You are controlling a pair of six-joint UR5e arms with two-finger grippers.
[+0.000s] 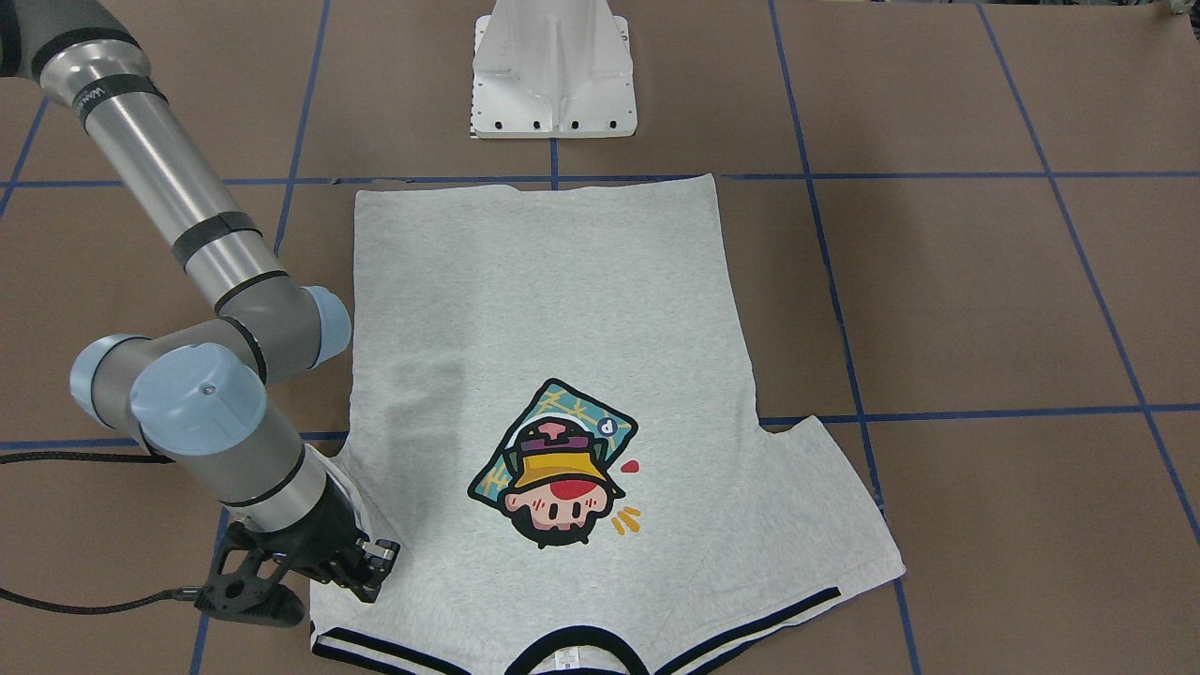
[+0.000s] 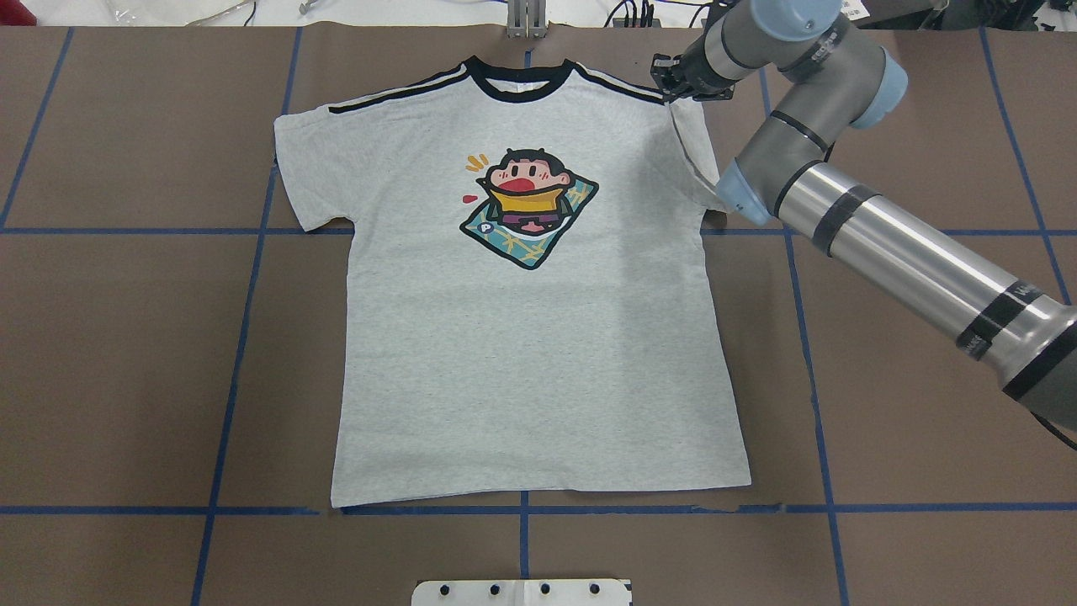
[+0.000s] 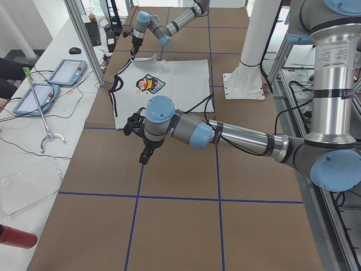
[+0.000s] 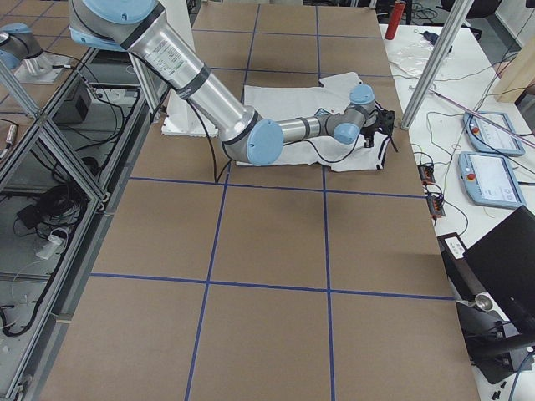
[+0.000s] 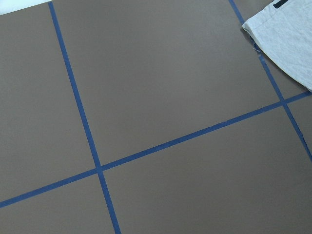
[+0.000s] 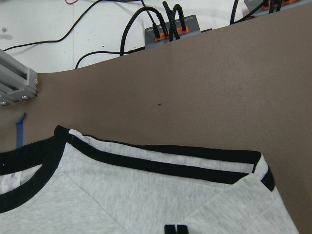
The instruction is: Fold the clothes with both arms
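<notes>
On the brown table (image 1: 984, 281), in the front-facing view, the T-shirt (image 1: 544, 309) lies flat with the print up. Its hem is toward the white pedestal (image 1: 553, 75) and its collar is at the far side from the robot. The right gripper (image 1: 373, 570) sits low on the shoulder at the view's left. It appears clenched on sleeve fabric, which rises toward it.

In the overhead view, the sleeve on the right is drawn in against the body. The left sleeve (image 2: 307, 168) lies spread.

- Handling, as judged: the garment is light, limp and not fragile. It drapes, wrinkles and drags on the table cover.
- Where to grip: pinch at the edges, meaning sleeve hems, shoulder seams and hem corners, not mid-panel. Both near hem corners lie unobstructed.

In the exterior left view, the left gripper (image 3: 144, 157) hangs over bare table, apart from the shirt. Whether it is released or clenched cannot be told. Tablets (image 3: 66, 70), a long grabber (image 3: 39, 107) and a red bottle (image 3: 14, 236) lie on the side bench.

In the exterior right view, the right arm (image 4: 292, 129) reaches low along the shirt's near edge. It may obstruct a fold from that side.

In the left wrist view, only a sleeve corner shows at the upper right, beside blue tape lines (image 5: 146, 153). No fingers are visible.

In the right wrist view, the double black stripes (image 6: 161, 163) run across the shoulder. Two fingertips (image 6: 169, 228) stand side by side with only a slit between them. A cable hub (image 6: 168, 31) stands beyond the table's far edge, near the collar.
</notes>
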